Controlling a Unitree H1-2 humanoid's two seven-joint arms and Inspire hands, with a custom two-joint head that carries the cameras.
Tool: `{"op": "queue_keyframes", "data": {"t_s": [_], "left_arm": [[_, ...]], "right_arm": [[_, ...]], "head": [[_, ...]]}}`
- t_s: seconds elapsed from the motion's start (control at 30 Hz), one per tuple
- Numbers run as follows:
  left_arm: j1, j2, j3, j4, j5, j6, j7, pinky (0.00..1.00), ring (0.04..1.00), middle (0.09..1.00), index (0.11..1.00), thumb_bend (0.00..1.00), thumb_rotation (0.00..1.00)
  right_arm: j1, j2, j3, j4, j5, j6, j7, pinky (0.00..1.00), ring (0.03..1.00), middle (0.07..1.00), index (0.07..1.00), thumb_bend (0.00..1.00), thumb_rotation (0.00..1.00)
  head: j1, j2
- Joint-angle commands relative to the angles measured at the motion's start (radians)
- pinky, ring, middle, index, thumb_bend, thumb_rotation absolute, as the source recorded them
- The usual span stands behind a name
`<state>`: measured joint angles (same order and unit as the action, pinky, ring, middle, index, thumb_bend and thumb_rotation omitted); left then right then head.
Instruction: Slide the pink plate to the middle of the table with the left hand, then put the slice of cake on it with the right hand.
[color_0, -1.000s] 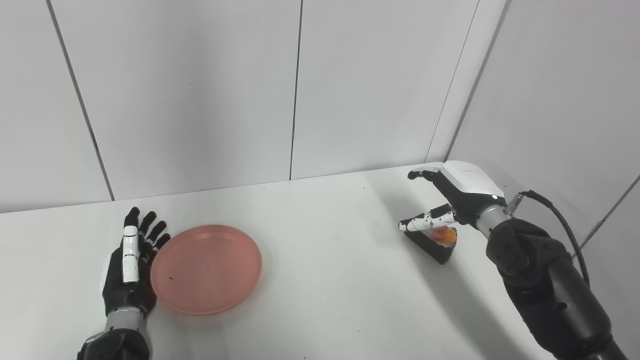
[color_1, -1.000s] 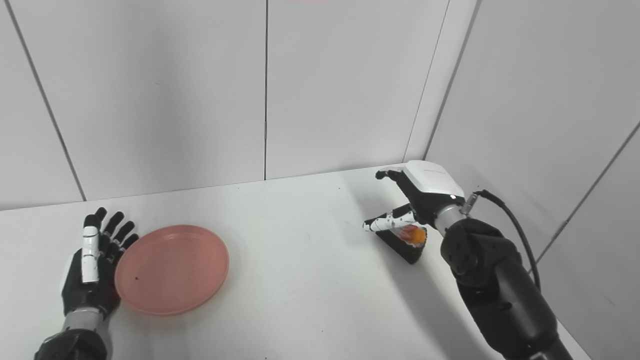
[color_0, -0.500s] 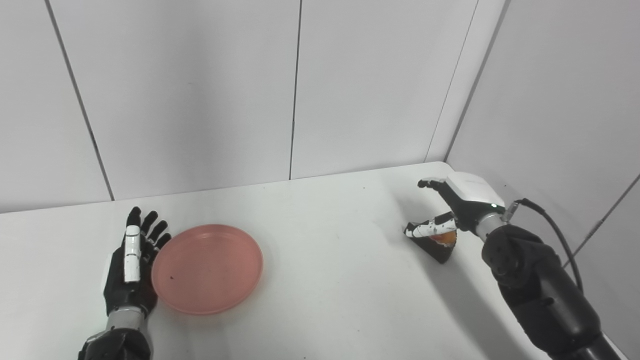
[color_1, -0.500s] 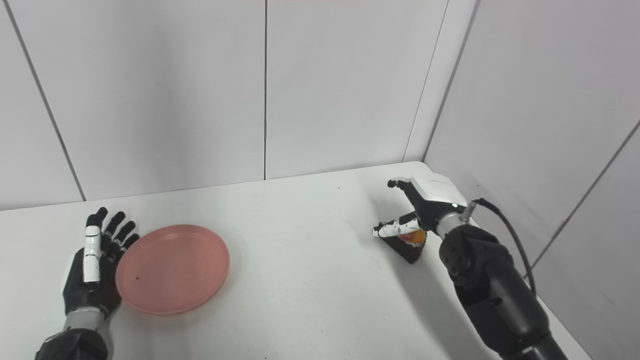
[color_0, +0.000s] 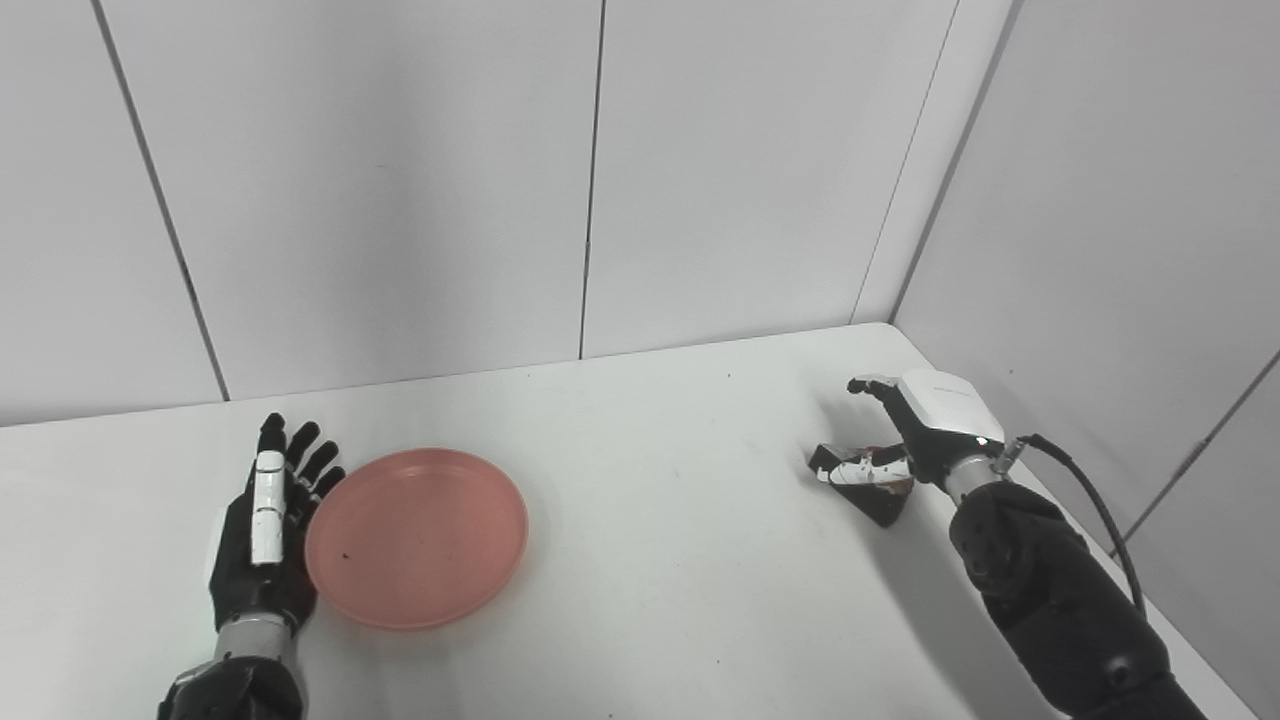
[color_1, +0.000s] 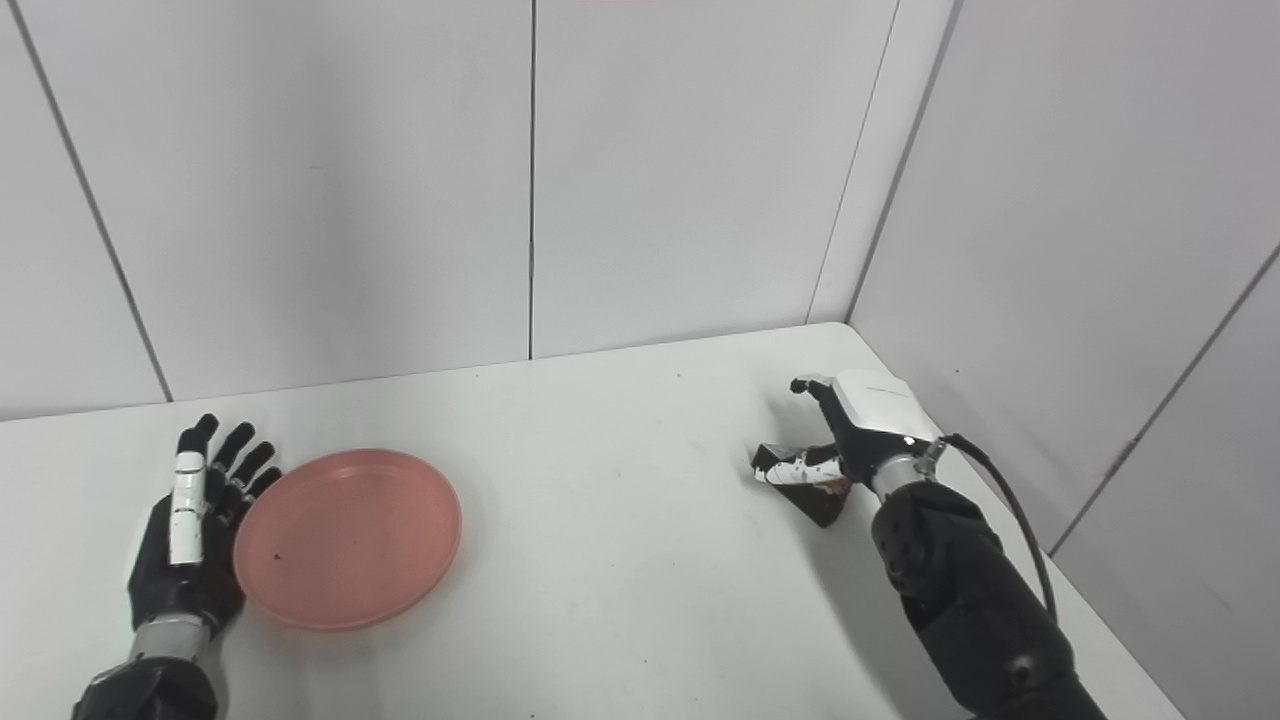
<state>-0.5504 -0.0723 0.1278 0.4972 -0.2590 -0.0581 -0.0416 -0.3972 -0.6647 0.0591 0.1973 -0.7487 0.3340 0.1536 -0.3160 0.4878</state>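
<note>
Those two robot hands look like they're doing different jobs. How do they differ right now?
The left hand is held up and open, fingers straight, beside the edge of the pink plate; the right hand curls over the cake slice. The left shows its black palm side, the right its white back. Only the right is low at the table.

Matt, smooth white table; pink plate of smooth, faintly satin plastic; left hand and right hand of glossy black and white hard plastic; wall panels matt, smooth.
</note>
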Motion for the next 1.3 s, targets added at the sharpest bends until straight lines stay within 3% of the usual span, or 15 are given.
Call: {"op": "queue_keyframes", "data": {"t_s": [0.0, 0.47, 0.83, 1.27], "left_arm": [[0.032, -0.003, -0.001, 0.019, 0.007, 0.05, 0.013, 0.89, 0.907, 0.941, 1.0, 0.65, 0.85], [0.032, -0.005, -0.002, 0.015, 0.008, 0.061, 0.021, 0.88, 0.901, 0.933, 1.0, 0.64, 0.84], [0.032, -0.007, -0.004, 0.005, 0.007, 0.073, 0.024, 0.87, 0.9, 0.933, 1.0, 0.65, 0.84], [0.033, -0.004, -0.007, 0.009, 0.016, 0.073, 0.021, 0.86, 0.899, 0.94, 1.0, 0.65, 0.86]], "right_arm": [[-0.028, -0.047, 0.001, -0.004, -0.011, -0.021, -0.02, 0.79, 0.859, 0.851, 0.812, 1.0, 0.53], [-0.018, -0.08, 0.019, -0.013, 0.023, -0.018, 0.011, 0.78, 0.851, 0.847, 0.806, 1.0, 0.56], [0.004, -0.1, 0.011, -0.076, 0.033, 0.027, 0.1, 0.77, 0.852, 0.856, 0.808, 1.0, 0.54], [0.024, -0.103, 0.004, -0.079, 0.046, 0.035, 0.127, 0.76, 0.853, 0.856, 0.802, 1.0, 0.51]], "head": [[0.001, 0.003], [0.003, 0.005], [0.006, 0.01], [0.016, 0.016]]}}
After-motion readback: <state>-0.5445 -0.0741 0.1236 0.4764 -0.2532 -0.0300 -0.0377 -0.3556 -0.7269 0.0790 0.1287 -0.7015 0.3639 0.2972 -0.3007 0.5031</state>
